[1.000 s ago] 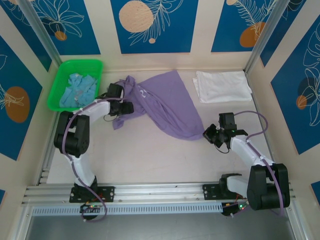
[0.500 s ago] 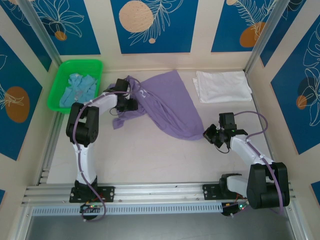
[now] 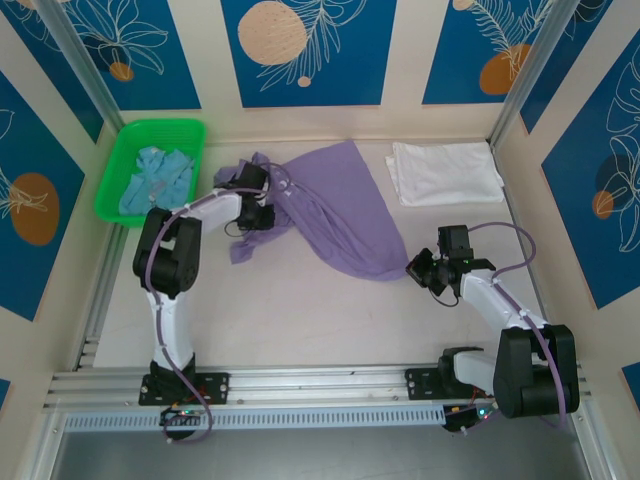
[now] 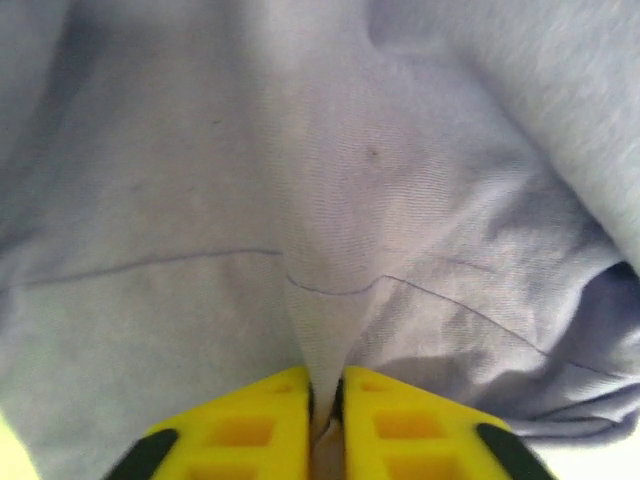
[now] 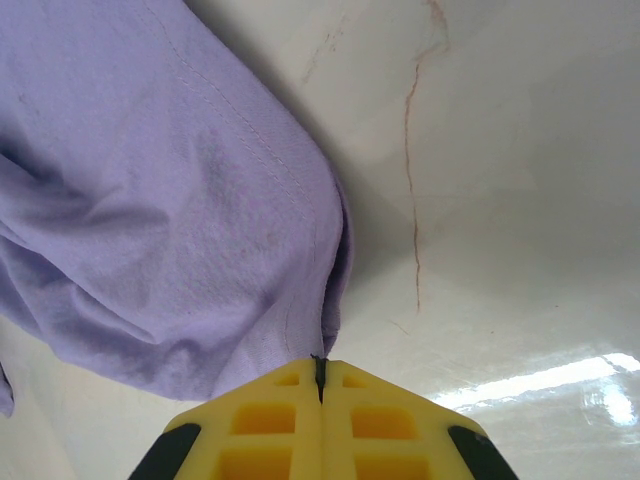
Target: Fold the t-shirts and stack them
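Lavender t-shirt (image 3: 340,215) lies rumpled on the tabletop (image 3: 300,310); left fingers (image 4: 250,430) clamp a fold, right fingers (image 5: 270,420) pinch its hem.

Green basket (image 3: 165,125) sits off to the left of the left gripper (image 3: 258,205) and a touch farther back, near it but apart. Bare cream table (image 3: 300,320) opens out on the near side of it. Over at the right gripper (image 5: 320,365), a thin reddish-brown crack line (image 5: 412,150) runs just ahead and slightly right, with a bright glare patch (image 5: 545,380) off to the right. Blue leaf-print wall panels (image 3: 300,50) stand beyond both.
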Controlling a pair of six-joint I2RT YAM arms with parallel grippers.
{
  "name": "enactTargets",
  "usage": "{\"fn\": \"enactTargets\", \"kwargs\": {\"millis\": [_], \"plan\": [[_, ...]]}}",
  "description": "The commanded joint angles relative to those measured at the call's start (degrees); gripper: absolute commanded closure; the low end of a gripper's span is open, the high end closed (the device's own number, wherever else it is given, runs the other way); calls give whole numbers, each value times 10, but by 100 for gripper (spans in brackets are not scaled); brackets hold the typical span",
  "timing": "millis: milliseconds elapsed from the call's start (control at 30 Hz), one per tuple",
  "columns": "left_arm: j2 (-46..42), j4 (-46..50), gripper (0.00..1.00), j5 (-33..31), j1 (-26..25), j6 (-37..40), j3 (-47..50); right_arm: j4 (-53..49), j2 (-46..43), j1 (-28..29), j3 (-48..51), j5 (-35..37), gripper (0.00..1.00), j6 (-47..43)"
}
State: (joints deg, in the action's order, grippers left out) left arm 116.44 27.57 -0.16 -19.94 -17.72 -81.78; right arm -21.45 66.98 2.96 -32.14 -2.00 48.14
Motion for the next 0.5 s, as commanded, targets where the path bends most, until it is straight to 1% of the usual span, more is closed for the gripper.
{"fn": "enactTargets", "kwargs": {"millis": [0, 33, 100, 233, 300, 467], "plan": [[-58, 5, 98, -16, -19, 2, 32, -10, 2, -4, -10, -13, 100, -6], [-71, 4, 100, -21, -26, -1, 45, -10, 1, -4, -9, -14, 100, -5], [-92, 3, 100, -28, -39, -5, 67, -10, 0, -4, -9, -14, 100, -5], [-127, 1, 100, -63, -72, -23, 115, -11, -1, -4, -9, -14, 100, -4], [-141, 2, 95, -89, -90, -35, 136, -12, -3, -4, -9, -15, 100, -5], [-184, -2, 90, -123, -129, -66, 191, -18, -10, -4, -9, -15, 100, -3]]}}
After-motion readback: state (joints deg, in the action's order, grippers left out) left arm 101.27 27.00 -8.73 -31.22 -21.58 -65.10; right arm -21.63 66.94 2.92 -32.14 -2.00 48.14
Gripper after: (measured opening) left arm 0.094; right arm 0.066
